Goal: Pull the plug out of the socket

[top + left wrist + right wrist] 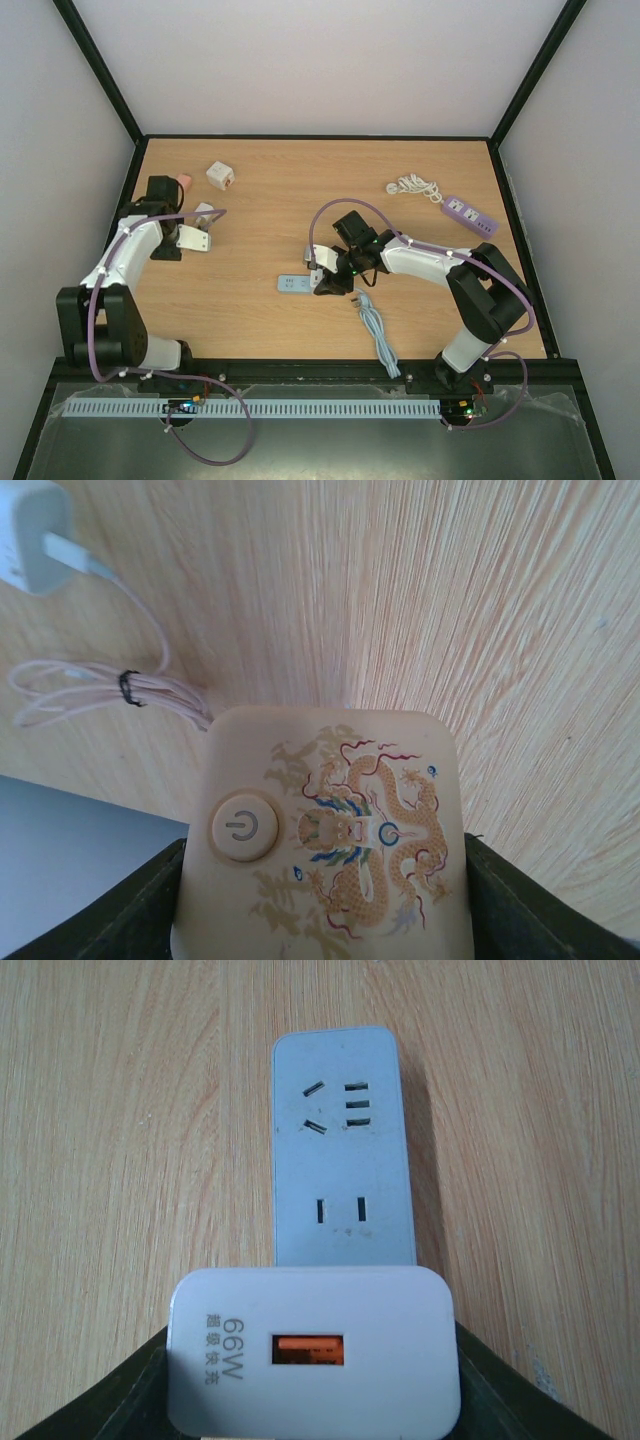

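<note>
Frankly, my worry is the socket strip (340,1150) coming up with the plug (315,1350). The strip lies loose on the table (300,200) with nothing pinning it. My left gripper (325,915) is well apart at the far left, clamped on a cream device (335,780) with a power button and a dragon print, so it offers no hold-down. If the prongs grip tightly, a lift would drag the whole strip along. A pull that leans to one side could bind the prongs, and the plug's smooth white shell could slide between the fingers. My right gripper (327,273) is closed on the plug, one finger against each short end. The plug sits at the near end of the strip in the right wrist view, near the middle of the table. I cannot tell whether its prongs are seated or free. Its orange port faces the wrist camera, so I judge the prongs point down toward the strip. Its long side runs across the strip. The strip's long axis runs straight away from the wrist camera, left to right in the overhead view, with its two open outlets facing up.
</note>
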You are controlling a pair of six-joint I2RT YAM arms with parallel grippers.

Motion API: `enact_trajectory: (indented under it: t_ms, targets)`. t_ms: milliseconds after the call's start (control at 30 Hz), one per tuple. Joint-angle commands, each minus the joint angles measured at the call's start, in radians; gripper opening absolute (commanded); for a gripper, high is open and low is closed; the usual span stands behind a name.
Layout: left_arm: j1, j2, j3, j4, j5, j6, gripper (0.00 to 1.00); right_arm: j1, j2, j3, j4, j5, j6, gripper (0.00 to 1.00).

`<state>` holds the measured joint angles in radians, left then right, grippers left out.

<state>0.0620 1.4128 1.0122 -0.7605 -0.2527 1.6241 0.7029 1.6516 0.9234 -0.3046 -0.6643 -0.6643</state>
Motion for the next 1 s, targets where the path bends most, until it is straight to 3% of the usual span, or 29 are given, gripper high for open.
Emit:
enact_trajectory:
  t_ms: [0, 700, 833, 967]
  targets:
    - [0.004, 0.059, -0.020, 0.048, -0.163, 0.031, 0.39, 0.000, 0.084, -0.027, -0.037, 0.210, 0.028, 0.02]
    - [-0.050, 0.253, -0.048, 0.161, -0.321, -0.005, 0.50, 0.002, 0.093, -0.024, -0.037, 0.216, 0.032, 0.03]
    - [-0.062, 0.264, -0.046, 0.167, -0.324, -0.026, 0.66, 0.003, 0.093, -0.024, -0.037, 0.218, 0.032, 0.03]
    - [-0.065, 0.247, -0.041, 0.160, -0.292, -0.037, 0.93, 0.004, 0.093, -0.023, -0.037, 0.217, 0.032, 0.03]
